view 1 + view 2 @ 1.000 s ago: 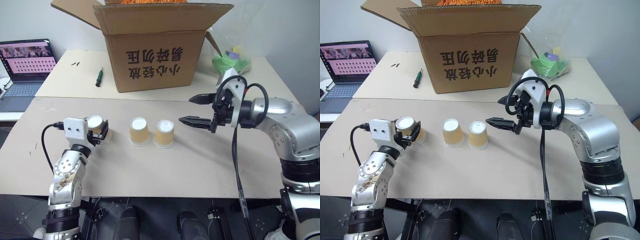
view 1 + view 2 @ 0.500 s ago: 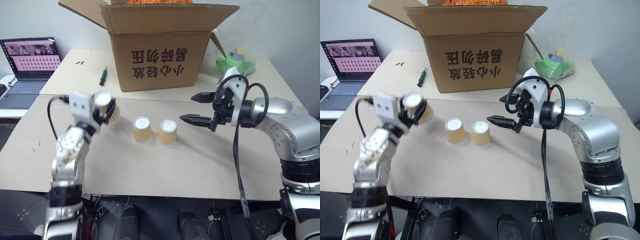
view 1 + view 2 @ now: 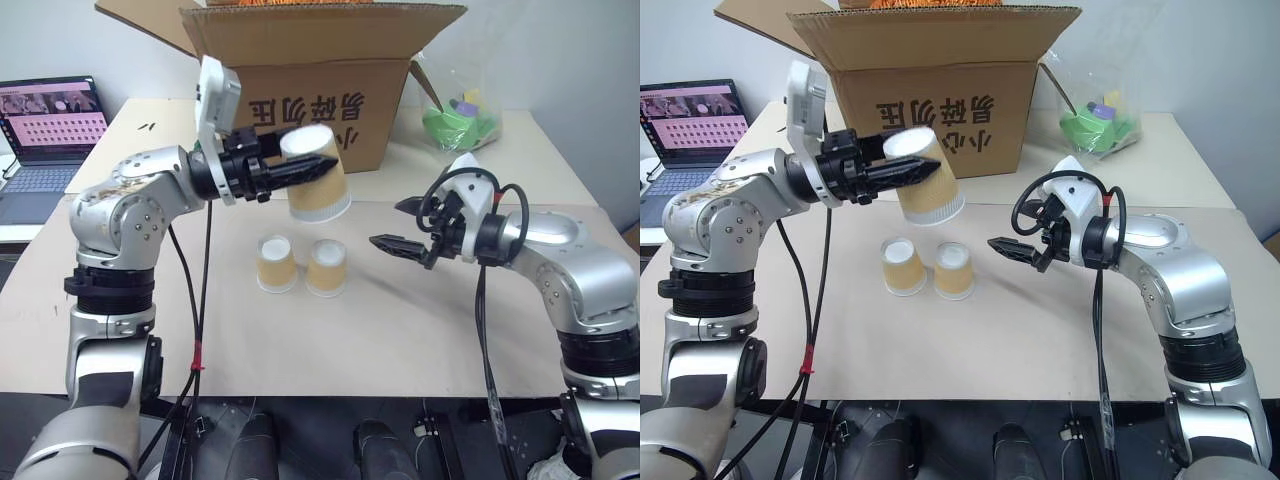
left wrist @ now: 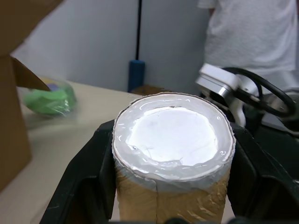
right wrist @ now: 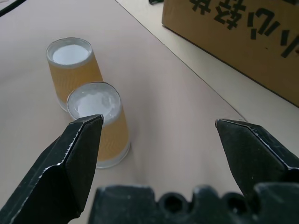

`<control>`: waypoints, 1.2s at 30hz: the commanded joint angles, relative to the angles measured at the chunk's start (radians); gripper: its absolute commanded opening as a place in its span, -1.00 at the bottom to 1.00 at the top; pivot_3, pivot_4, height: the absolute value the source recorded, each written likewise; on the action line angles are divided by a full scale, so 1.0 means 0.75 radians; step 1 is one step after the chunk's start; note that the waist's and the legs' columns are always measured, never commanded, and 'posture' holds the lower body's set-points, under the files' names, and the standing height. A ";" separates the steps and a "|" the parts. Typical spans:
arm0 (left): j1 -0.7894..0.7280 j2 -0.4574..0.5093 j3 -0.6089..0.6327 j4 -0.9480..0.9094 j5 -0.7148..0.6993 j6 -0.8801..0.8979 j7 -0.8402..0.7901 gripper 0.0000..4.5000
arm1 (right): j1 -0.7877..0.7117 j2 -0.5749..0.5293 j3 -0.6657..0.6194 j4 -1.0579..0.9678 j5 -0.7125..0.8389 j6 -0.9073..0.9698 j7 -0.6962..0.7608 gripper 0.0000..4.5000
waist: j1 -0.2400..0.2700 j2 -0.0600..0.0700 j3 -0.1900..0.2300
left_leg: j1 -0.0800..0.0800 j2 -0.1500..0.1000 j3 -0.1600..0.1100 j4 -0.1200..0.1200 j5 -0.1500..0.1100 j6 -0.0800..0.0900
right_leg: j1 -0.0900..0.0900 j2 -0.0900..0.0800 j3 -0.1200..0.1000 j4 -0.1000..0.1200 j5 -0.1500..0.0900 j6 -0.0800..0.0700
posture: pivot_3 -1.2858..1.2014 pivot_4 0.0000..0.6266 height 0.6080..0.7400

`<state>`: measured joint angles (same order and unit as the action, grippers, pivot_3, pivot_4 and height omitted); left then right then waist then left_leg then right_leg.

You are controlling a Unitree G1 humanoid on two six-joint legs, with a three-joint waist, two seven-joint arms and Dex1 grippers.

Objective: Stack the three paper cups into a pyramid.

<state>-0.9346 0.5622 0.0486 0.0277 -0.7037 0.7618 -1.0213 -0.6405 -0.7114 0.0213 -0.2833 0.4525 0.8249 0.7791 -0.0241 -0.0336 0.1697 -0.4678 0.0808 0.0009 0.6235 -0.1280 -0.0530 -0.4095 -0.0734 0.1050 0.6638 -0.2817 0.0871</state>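
**Inspector:** State the condition of the left tool [image 3: 300,170].

**Assistant:** It is clamped on one paper cup [image 3: 318,186], a black finger [image 4: 86,184] on each side of the tan wall. The cup is in the air, tilted, its white base toward the tool and its wide rim lower, in front of the cardboard box [image 3: 310,70]. It hangs above the other two cups and touches neither.

**Inspector:** The other two cups?

**Assistant:** Both stand upside down on the table [image 3: 400,330], white bases up. The left standing cup [image 3: 276,263] and the right standing cup [image 3: 327,267] are just beside each other; whether their rims touch I cannot tell.

**Inspector:** The right tool [image 3: 405,225]?

**Assistant:** Fingers spread wide, holding nothing. It hovers above the table to the right of the right standing cup, apart from it, pointing toward the pair. In the right wrist view both standing cups lie beyond its left finger [image 5: 77,158].

**Inspector:** Pyramid status?

**Assistant:** Bottom row in place; top cup not yet set down.

**Inspector:** Surroundings?

**Assistant:** A laptop [image 3: 50,125] at the far left, a green bag [image 3: 460,125] right of the box, and a person in a white shirt [image 4: 250,32] in the left wrist view.
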 commanded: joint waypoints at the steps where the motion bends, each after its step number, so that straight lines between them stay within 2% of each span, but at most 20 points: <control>1: -0.033 0.017 -0.041 0.043 0.058 -0.066 -0.071 0.20 | 0.015 -0.012 -0.091 -0.066 0.004 -0.029 -0.044 1.00 | 0.007 0.000 0.000 | 0.000 0.000 0.000 0.000 0.000 0.000 | 0.000 0.000 0.000 0.000 0.000 0.000 | 0.03 -0.52 0.40; 9: -0.003 0.023 -0.197 0.152 0.272 -0.293 -0.218 0.20 | 0.083 -0.023 -0.160 -0.118 0.026 -0.012 -0.085 1.00 | 0.017 0.000 0.000 | -0.001 0.000 -0.001 0.000 0.000 0.000 | 0.001 0.000 -0.001 -0.001 0.000 0.000 | 0.03 -0.52 0.40; 14: 0.016 -0.010 -0.241 0.174 0.356 -0.394 -0.226 0.20 | 0.095 -0.019 -0.181 -0.132 0.031 -0.012 -0.102 1.00 | 0.015 0.000 0.000 | -0.001 0.000 -0.001 0.001 0.000 0.000 | 0.001 0.000 -0.001 0.000 0.000 0.000 | 0.03 -0.52 0.40; 36: 0.076 -0.092 -0.181 0.209 0.381 -0.418 -0.158 0.20 | 0.091 -0.027 -0.204 -0.116 0.046 -0.017 -0.107 1.00 | 0.014 0.000 0.000 | -0.001 0.000 -0.001 0.002 0.000 0.000 | 0.001 0.000 -0.001 0.000 0.000 0.000 | 0.03 -0.52 0.40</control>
<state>-0.8693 0.4969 -0.1129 0.2117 -0.4088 0.4574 -1.1473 -0.5570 -0.7179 -0.0921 -0.3578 0.4770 0.8268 0.7060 -0.0133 -0.0336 0.1698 -0.4686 0.0807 -0.0002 0.6249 -0.1280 -0.0529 -0.4087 -0.0736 0.1039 0.6641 -0.2817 0.0870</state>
